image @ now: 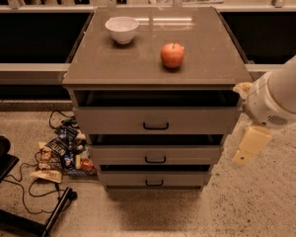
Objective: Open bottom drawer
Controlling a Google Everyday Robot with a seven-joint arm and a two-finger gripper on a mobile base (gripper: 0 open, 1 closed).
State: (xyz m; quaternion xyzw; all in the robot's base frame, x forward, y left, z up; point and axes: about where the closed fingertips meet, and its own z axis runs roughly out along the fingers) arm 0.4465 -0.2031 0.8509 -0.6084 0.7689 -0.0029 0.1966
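The grey-beige cabinet [153,65] stands in the middle with three drawers. The bottom drawer [123,178] is the lowest, with a flat front and a small black bar handle [154,182] at its centre. A dark gap shows above its front. The middle drawer [118,155] and the top drawer [108,120] sit above it, each with the same handle. My gripper [249,146] hangs as a beige piece below the white arm [281,98] at the cabinet's right side, level with the middle drawer. It is apart from the bottom drawer's handle, up and to the right of it.
A white bowl [122,29] and a red apple [172,55] rest on the cabinet top. Snack packets [59,154] and black cables [24,186] lie on the floor at the cabinet's left. A black stand base [19,216] is at the lower left. Speckled floor lies in front.
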